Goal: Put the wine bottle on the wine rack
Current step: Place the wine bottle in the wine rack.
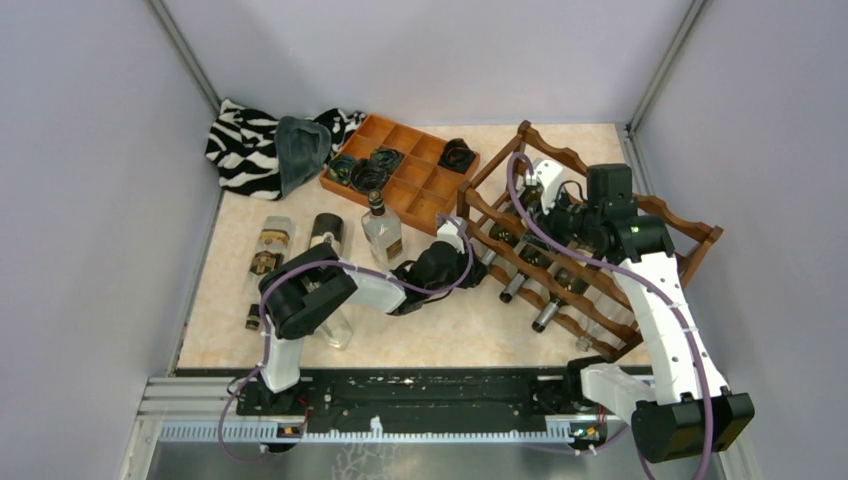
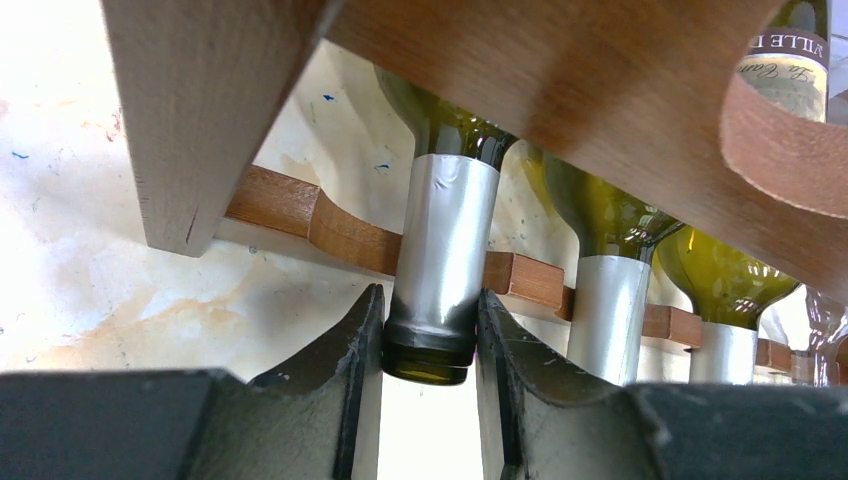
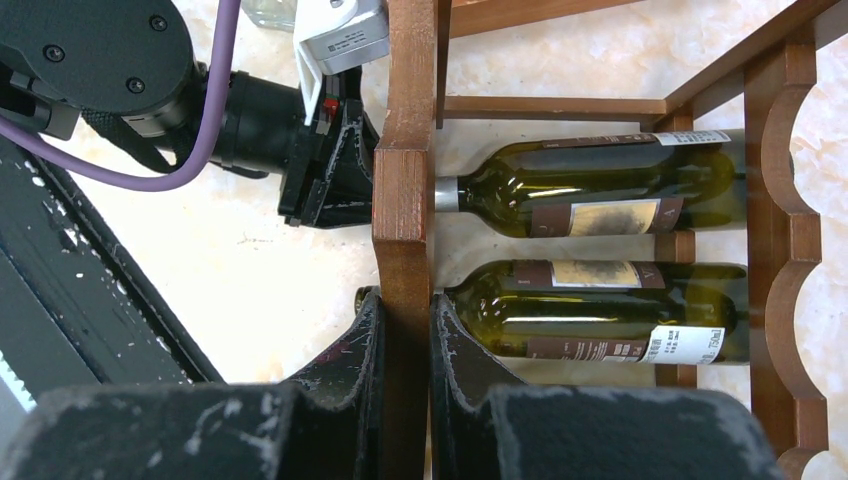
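1. The left gripper is clamped on the foil neck of the bottle. A rail of the rack hides the bottle's body.
2. The bottle lies on its side in the rack, neck poking out past the low rail, next to two other bottles.
3. The right gripper pinches a rack rail between closed fingers.
4. From above, the right arm covers the rack's middle, so the held bottle is hard to pick out there.
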`<state>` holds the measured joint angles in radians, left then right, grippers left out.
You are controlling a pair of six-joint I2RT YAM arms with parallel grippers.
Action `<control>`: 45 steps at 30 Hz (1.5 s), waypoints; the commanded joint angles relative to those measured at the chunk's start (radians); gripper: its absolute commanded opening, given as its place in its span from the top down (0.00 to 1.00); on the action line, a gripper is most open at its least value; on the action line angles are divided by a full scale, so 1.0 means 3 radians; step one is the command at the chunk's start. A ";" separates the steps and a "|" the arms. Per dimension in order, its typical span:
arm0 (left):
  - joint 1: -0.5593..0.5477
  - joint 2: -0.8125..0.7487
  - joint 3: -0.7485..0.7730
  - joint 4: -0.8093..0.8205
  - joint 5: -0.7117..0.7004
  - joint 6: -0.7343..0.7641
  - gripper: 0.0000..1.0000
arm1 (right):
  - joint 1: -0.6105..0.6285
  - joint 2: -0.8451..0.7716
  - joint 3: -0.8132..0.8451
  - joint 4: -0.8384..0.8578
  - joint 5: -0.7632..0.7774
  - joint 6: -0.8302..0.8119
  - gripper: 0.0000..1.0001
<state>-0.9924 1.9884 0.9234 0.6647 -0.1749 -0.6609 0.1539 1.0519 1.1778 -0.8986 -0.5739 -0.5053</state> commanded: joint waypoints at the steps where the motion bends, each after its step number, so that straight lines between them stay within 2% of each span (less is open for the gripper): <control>1: 0.0034 0.0243 -0.0005 -0.0718 -0.0026 -0.0058 0.89 | -0.0012 -0.0044 -0.0107 0.0086 -0.0332 -0.0155 1.00; 3: 0.0035 0.0222 0.0012 -0.0777 -0.0076 -0.0052 0.82 | -0.0012 -0.0050 -0.0112 0.0091 -0.0336 -0.0152 1.00; 10: 0.0036 0.0215 0.0229 -0.1264 -0.0487 0.0064 0.79 | -0.0013 -0.0063 -0.0111 0.0082 -0.0335 -0.0154 1.00; 13: 0.0036 0.0237 0.0297 -0.1341 -0.0517 0.0087 0.77 | -0.0012 -0.0070 -0.0109 0.0080 -0.0337 -0.0155 1.00; 15: 0.0033 0.0253 0.0316 -0.1367 -0.0525 0.0086 0.71 | -0.0013 -0.0070 -0.0111 0.0079 -0.0342 -0.0153 1.00; 26: 0.0031 -0.0057 0.0103 -0.1193 -0.0377 0.0018 0.34 | -0.0012 -0.0076 -0.0113 0.0077 -0.0352 -0.0154 1.00; 30: 0.0030 -0.0193 0.0051 -0.1187 -0.0336 0.0029 0.29 | -0.0012 -0.0085 -0.0110 0.0079 -0.0351 -0.0154 1.00; 36: -0.0009 -0.0429 -0.0056 -0.1223 -0.0085 0.0065 0.26 | -0.0012 -0.0087 -0.0101 0.0067 -0.0345 -0.0152 0.99; 37: -0.0010 -0.0473 -0.0075 -0.1238 0.0001 0.0101 0.26 | -0.0015 -0.0086 -0.0096 0.0067 -0.0346 -0.0153 0.98; 42: -0.0099 -0.0784 -0.0171 -0.1403 0.0214 0.0300 0.21 | -0.0012 -0.0101 -0.0071 0.0055 -0.0356 -0.0156 0.74; 45: -0.0171 -0.0986 -0.0185 -0.1577 0.0302 0.0434 0.21 | -0.0012 -0.0119 -0.0029 0.0034 -0.0367 -0.0160 0.51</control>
<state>-1.0145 1.7813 0.8776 0.2771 -0.1543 -0.6006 0.1474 1.0451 1.1633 -0.8860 -0.5987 -0.5293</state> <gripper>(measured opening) 0.787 0.382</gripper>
